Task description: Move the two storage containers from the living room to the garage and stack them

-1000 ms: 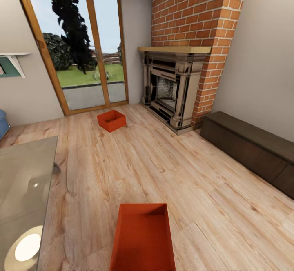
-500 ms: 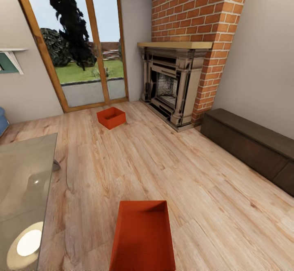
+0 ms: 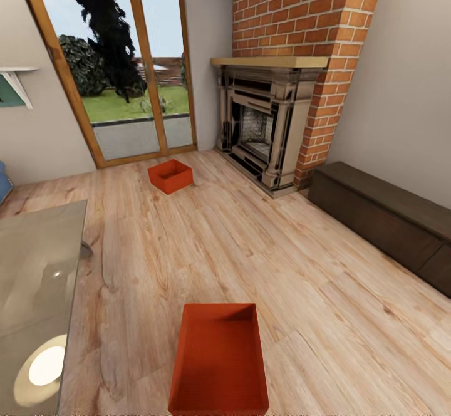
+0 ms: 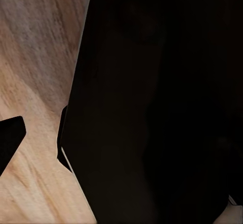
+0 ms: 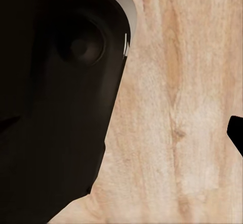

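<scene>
Two red-orange storage containers rest on the living room's light wood plank floor [image 3: 250, 247]. The near container [image 3: 219, 359] lies straight ahead at the bottom of the head view, lidless and empty. The far container [image 3: 170, 176] sits by the glass patio door. In the left wrist view a dark fingertip [image 4: 7, 138] pokes in at the edge, beside a large black robot part [image 4: 152, 107] over the planks. The right wrist view has a similar dark fingertip [image 5: 236, 133] at its edge. Neither view lets me see both fingers. The garage is out of view.
A glass table [image 3: 37, 265] stands at the left, close to the near container. A brick fireplace [image 3: 260, 128] and a long dark low cabinet [image 3: 382, 215] line the right wall. The patio door [image 3: 125, 71] closes the far side. A blue sofa corner [image 3: 3, 187] peeks in at the left edge.
The whole head picture has slid upward a little, so the camera has moved. Both containers sit where they were on the floor.
</scene>
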{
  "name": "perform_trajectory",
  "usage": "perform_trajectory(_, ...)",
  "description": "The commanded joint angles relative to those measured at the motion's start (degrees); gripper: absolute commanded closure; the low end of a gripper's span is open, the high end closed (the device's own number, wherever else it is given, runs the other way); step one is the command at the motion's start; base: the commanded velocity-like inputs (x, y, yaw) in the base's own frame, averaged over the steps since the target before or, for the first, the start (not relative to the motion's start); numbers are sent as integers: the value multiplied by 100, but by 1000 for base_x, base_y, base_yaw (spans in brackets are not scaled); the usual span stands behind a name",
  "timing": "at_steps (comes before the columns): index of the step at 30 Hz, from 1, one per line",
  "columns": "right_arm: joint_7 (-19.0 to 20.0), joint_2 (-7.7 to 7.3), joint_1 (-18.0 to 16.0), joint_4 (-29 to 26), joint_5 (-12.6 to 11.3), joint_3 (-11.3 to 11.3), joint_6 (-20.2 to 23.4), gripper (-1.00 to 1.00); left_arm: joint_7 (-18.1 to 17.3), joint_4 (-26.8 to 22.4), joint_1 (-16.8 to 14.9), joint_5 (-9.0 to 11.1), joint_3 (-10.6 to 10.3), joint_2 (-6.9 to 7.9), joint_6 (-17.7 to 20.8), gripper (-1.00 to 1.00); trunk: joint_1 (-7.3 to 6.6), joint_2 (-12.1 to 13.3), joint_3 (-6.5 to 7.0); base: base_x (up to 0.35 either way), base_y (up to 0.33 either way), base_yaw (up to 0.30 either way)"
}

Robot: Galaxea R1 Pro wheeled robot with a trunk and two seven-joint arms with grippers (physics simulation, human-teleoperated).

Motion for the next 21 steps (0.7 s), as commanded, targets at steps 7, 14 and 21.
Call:
perform_trajectory(7, -10, 10, -4, 9, -59, 49, -78, -100, 5, -5, -1, 34, -2, 0, 8, -100, 0, -2, -70, 0, 0, 0)
perform_trajectory(14, -5, 10, -4, 9, -59, 51, -86, -100, 5, -5, -1, 34, -3, 0, 8, -100, 0, -2, -135, 0, 0, 0)
perform_trajectory(21, 2, 2, -4, 9, -59, 54, -102, -100, 5, -5, -1, 34, -4, 0, 8, -100, 0, -2, -200, 0, 0, 0)
